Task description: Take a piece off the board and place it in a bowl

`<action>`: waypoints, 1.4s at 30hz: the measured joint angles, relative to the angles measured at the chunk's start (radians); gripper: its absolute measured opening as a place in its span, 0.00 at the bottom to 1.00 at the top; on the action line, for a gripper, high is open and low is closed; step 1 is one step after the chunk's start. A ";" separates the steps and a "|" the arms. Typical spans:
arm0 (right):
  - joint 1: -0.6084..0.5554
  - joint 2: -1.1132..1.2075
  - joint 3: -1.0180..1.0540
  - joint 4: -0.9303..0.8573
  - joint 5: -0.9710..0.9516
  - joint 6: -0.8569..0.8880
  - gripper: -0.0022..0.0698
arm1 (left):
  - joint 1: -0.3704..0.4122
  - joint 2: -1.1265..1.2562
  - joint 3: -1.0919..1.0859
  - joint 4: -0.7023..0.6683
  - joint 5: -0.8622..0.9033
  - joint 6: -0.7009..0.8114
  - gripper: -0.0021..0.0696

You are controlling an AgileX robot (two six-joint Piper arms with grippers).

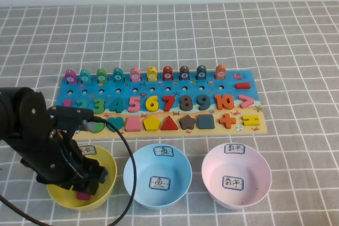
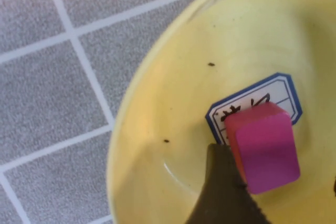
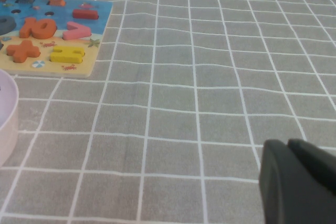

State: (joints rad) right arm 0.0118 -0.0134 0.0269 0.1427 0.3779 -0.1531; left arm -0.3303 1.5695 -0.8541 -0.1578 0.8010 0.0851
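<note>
Here the left gripper (image 1: 87, 186) hangs low inside the bowl (image 1: 108, 165), open, with the piece (image 2: 265, 148) already released; the right gripper (image 3: 299, 182), pressed together, idles away from the board (image 3: 79, 35).

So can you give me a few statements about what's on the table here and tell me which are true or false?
1. The left gripper is over the yellow bowl. True.
2. The magenta piece is inside the blue bowl. False: it is in the yellow bowl.
3. Three bowls sit in front of the board. True.
4. The pink bowl holds a piece. False: only its labels show.
5. The right gripper is above the board. False: it is over bare cloth beside it.
</note>
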 joint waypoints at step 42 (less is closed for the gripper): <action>0.000 0.000 0.000 0.000 0.000 0.000 0.01 | 0.000 -1.179 0.497 -0.085 -0.342 -0.055 0.03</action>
State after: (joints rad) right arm 0.0118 -0.0134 0.0269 0.1427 0.3779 -0.1531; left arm -0.3303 0.3906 -0.3568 -0.2425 0.4590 0.0298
